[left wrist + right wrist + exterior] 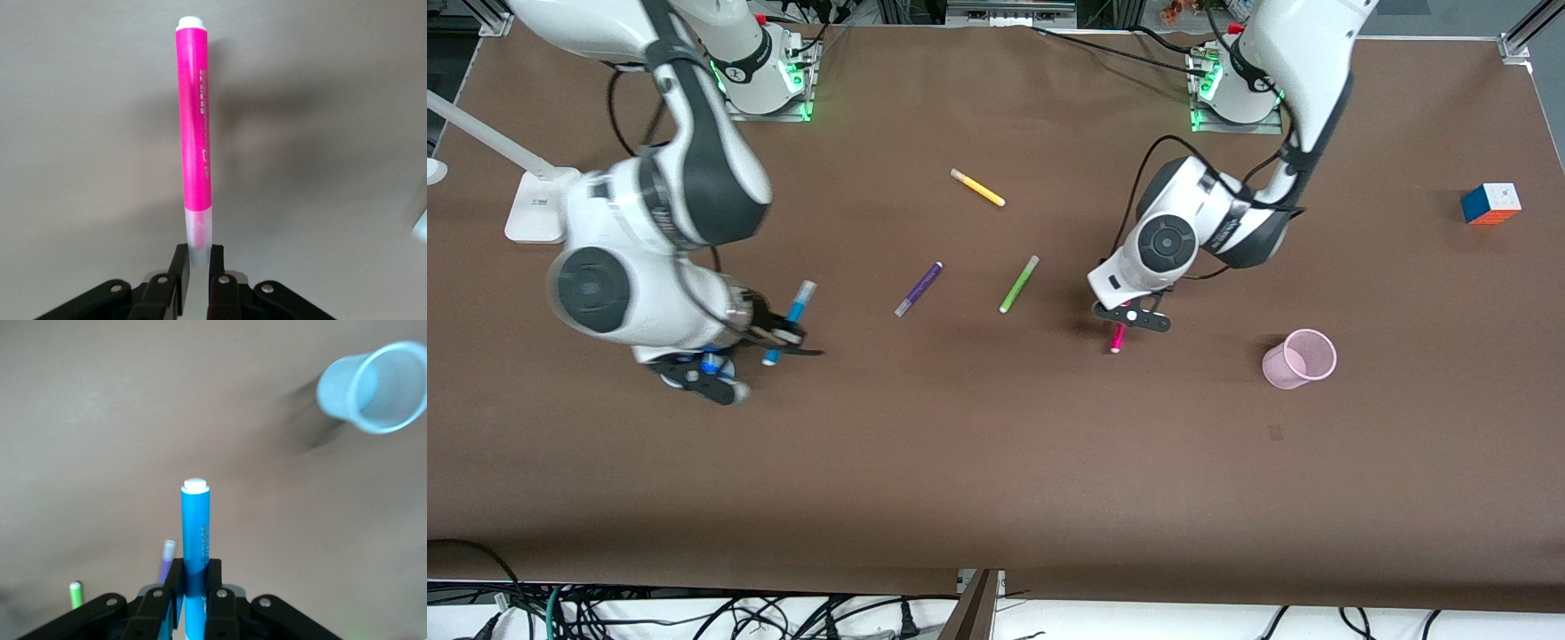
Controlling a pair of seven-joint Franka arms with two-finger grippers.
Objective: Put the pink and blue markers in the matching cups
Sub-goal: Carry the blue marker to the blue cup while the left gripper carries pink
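Note:
My left gripper (1129, 322) is shut on the pale cap end of the pink marker (1117, 339) and holds it above the table, between the green pen and the pink cup (1299, 358). The left wrist view shows the pink marker (195, 133) pointing away from the gripper (197, 257). The pink cup stands upright toward the left arm's end of the table. My right gripper (783, 333) is shut on the blue marker (793, 316). In the right wrist view the blue marker (195, 527) sits between the fingers of that gripper (194, 577), and the pale blue cup (373, 387) stands apart from it. In the front view the right arm hides most of the blue cup.
A purple pen (919, 289), a lime-green pen (1019, 284) and a yellow pen (977, 188) lie on the brown table between the arms. A colour cube (1490, 204) sits near the left arm's end. A white lamp base (534, 206) stands at the right arm's end.

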